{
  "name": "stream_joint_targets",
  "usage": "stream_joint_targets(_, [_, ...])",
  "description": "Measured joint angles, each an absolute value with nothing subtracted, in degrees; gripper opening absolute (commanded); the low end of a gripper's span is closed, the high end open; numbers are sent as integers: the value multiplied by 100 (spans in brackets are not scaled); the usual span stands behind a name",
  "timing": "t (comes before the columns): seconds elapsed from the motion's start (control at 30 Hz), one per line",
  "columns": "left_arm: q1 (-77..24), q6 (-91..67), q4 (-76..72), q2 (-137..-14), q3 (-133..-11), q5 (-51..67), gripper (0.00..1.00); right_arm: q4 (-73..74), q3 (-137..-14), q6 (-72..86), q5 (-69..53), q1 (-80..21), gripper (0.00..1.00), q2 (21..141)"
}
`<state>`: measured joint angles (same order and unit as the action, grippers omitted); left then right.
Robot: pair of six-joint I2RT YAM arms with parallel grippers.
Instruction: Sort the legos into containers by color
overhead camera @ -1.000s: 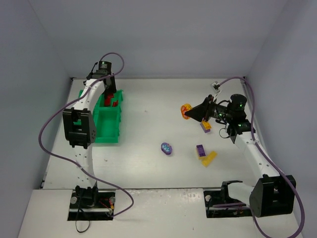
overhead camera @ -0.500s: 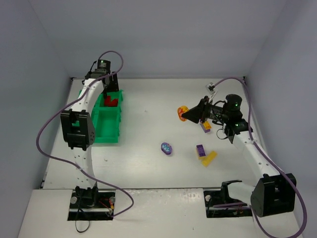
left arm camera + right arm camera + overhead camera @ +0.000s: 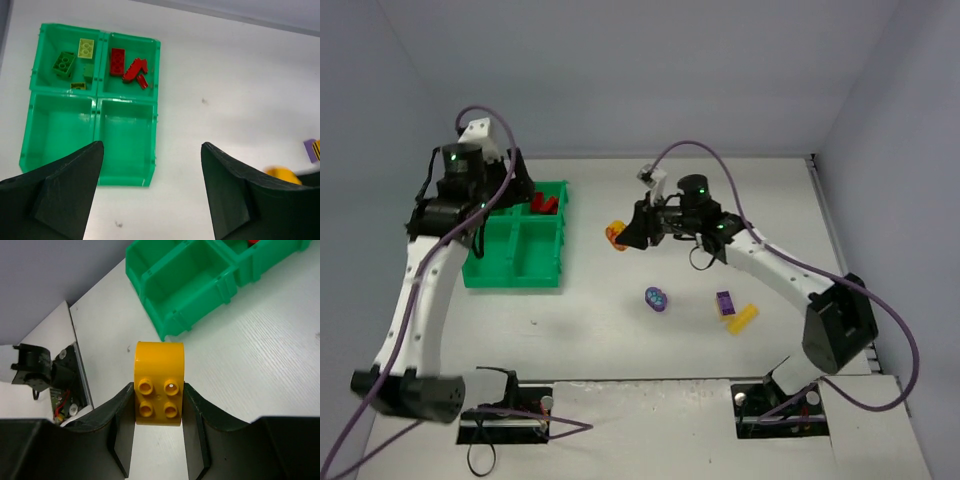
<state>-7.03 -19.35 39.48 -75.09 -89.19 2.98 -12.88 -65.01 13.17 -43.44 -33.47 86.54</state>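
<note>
Your right gripper (image 3: 158,402) is pinching the yellow-orange brick (image 3: 158,371). One finger presses on each side of it, and its four round bumps face the wrist camera. Seen from above, this brick is held over the middle of the table (image 3: 600,335), to the right of the green tray (image 3: 125,176) and not touching it. In the right wrist view a corner of the tray sits past the brick, further on. Your left gripper (image 3: 150,150) is high over the tray, held at a strong slant. Its two fingers are spread wide apart and there is nothing between them. The tray has four square boxes. In the left wrist view the top left box holds the green bricks (image 3: 64,64) and one lime brick (image 3: 86,48). The top right box holds the red bricks (image 3: 117,61). At least four more pieces lie on the table, well apart from the tray. The oval purple piece (image 3: 657,299) lies by itself near the middle, below the held brick in the top view. Off to its right a small purple brick (image 3: 724,301) lies just beside a yellow brick (image 3: 742,319); you cannot tell if those two touch.
</note>
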Motion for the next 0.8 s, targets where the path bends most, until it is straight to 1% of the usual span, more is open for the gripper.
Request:
stream_joint_targets(0.1, [-707,-2001,4158,-6582,-8490,320,72,-1247,-7131,1175,-4064,-3795,4,9437])
stream_joint_targets(0.23, [-707,-2086,4523,-5708,-7900,305,72,-1229,-8086,993,-3653,-4283,4,10510])
stream_joint_targets(0.43, [-707,-2200,5004,-4947,-7389,231,72,-1175,-9428,770,-3024,-4803,4,11839])
stream_joint_targets(0.5, [-707,-2222,5111,-4814,-7286,193,72,-1179,-9828,735,-2873,-4932,7,12206])
stream_joint_targets(0.53, [-707,-2239,5153,-4759,-7240,185,72,-1168,-9988,722,-2821,-4987,14,12357])
stream_joint_targets(0.6, [-707,-2274,5247,-4689,-7199,169,72,-1155,-10350,718,-2692,-5085,23,12691])
stream_joint_targets(0.7, [-707,-2287,5321,-4633,-7146,154,72,-1146,-10777,725,-2530,-5188,39,13098])
stream_joint_targets(0.73, [-707,-2290,5349,-4626,-7133,148,72,-1153,-10912,740,-2480,-5214,53,13222])
stream_joint_targets(0.77, [-707,-2292,5378,-4622,-7122,145,72,-1166,-11021,779,-2423,-5229,60,13334])
stream_joint_targets(0.8, [-707,-2292,5384,-4619,-7107,143,72,-1181,-11098,781,-2362,-5238,65,13428])
